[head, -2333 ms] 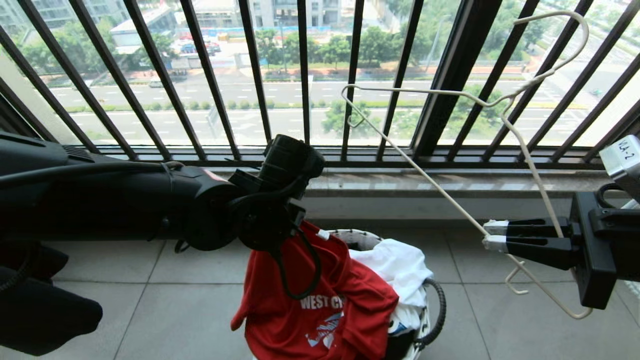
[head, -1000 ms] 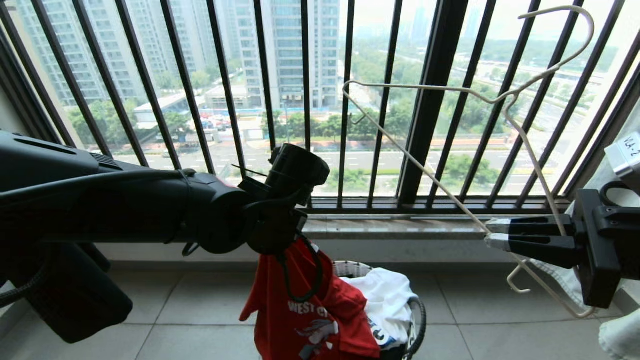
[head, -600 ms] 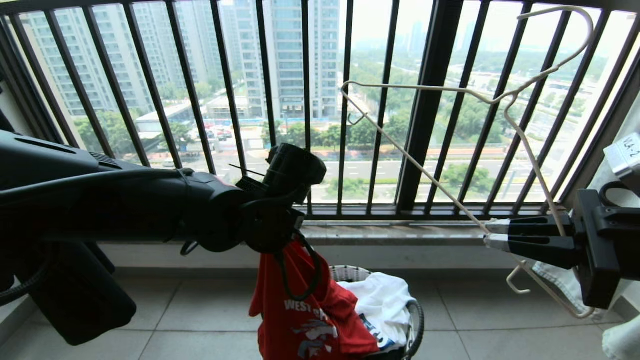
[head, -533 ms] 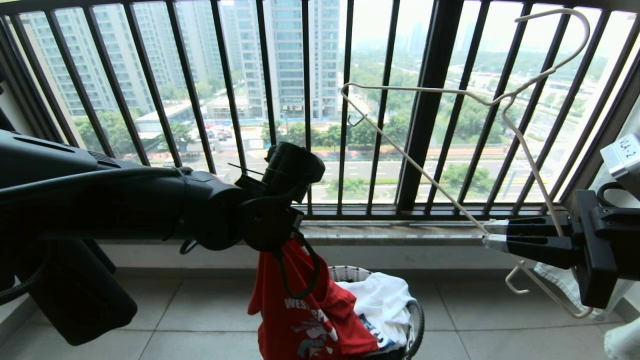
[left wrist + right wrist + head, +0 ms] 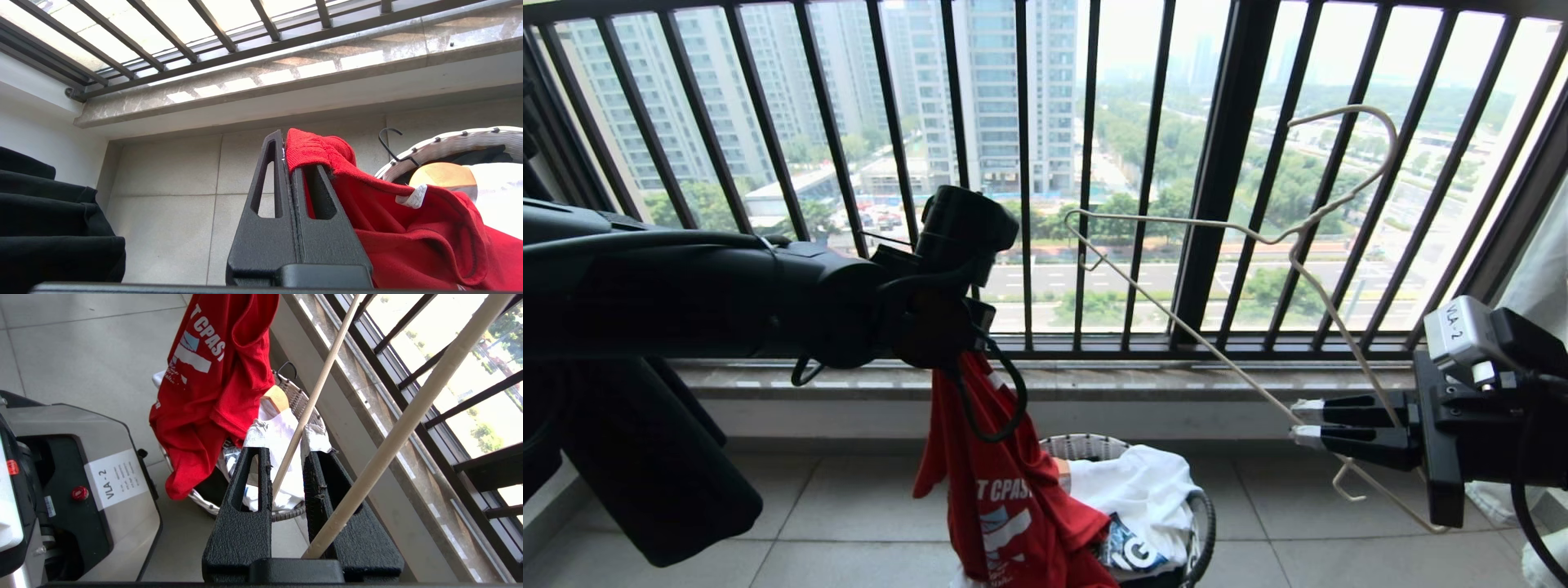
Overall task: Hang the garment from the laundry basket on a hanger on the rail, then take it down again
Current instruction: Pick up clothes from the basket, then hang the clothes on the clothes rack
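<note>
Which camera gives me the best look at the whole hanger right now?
Head view: the hanger shows entire, hook to lower bar, pinched in the right tool. Right wrist shows only two of its bars; left wrist shows none.

Red garment [image 5: 1013, 498] was printed with white lettering and a pale blue-white graphic; hanger [image 5: 1217, 237] was cream-white; basket [image 5: 1086, 447] rim white; floor tiles [image 5: 849, 523] grey.

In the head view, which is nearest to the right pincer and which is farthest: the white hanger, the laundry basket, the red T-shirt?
1. White wire hanger: held in the right pincer, rising up and left of it.
2. Laundry basket: on the floor, lower left of it.
3. Red T-shirt: farther left, hanging from the left pincer.
</note>
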Robot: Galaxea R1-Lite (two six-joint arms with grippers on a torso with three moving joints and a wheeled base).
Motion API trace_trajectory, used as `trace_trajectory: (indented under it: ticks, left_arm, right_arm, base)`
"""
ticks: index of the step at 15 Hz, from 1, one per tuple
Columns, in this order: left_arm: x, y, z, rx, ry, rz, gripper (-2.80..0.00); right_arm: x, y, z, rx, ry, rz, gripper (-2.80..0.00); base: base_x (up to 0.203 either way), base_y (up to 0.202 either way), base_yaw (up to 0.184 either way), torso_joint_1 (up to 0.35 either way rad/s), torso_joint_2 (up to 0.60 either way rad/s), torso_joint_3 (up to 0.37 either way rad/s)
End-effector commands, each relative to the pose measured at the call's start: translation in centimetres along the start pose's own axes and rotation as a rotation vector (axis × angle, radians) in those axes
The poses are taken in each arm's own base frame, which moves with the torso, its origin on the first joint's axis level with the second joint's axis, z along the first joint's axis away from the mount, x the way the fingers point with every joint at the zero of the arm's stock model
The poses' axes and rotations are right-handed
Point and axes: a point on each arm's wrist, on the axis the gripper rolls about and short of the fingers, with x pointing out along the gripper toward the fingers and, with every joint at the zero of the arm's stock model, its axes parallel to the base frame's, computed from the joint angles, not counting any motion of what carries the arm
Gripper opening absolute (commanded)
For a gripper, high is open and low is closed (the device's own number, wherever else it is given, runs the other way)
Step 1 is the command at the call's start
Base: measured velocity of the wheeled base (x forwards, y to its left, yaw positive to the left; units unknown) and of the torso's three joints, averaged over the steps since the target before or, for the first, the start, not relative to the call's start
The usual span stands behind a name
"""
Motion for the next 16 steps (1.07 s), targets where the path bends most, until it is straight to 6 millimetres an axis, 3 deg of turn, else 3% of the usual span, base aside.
trace_trajectory:
  ticks: [1, 6, 10, 16]
  left_arm:
    - [-0.5, 0.4, 0.4, -0.01, -0.014, 0.002, -2.8]
    - [-0.9, 0.7, 1.4, -0.036, -0.043, 0.003, -2.8]
    - [-1.1, 0.5, 1.7, -0.04, -0.053, -0.003, -2.8]
    - [-2.7, -1.7, 1.3, 0.001, -0.063, -0.066, -2.8]
  right_arm:
    - [0.8, 0.2, -1.7, -0.024, 0.043, 0.035, -2.8]
    - [1.3, 1.1, -5.0, -0.15, 0.133, 0.078, -2.8]
    - [1.9, 2.2, -4.9, -0.191, 0.122, 0.138, -2.8]
    - [2.0, 4.4, -4.0, -0.252, 0.097, 0.19, -2.8]
  base:
    - [0.0, 0.0, 0.0, 0.0, 0.0, 0.0]
    - [0.0, 0.0, 0.0, 0.0, 0.0, 0.0]
    - [0.0, 0.0, 0.0, 0.0, 0.0, 0.0]
    - [0.0, 0.0, 0.0, 0.0, 0.0, 0.0]
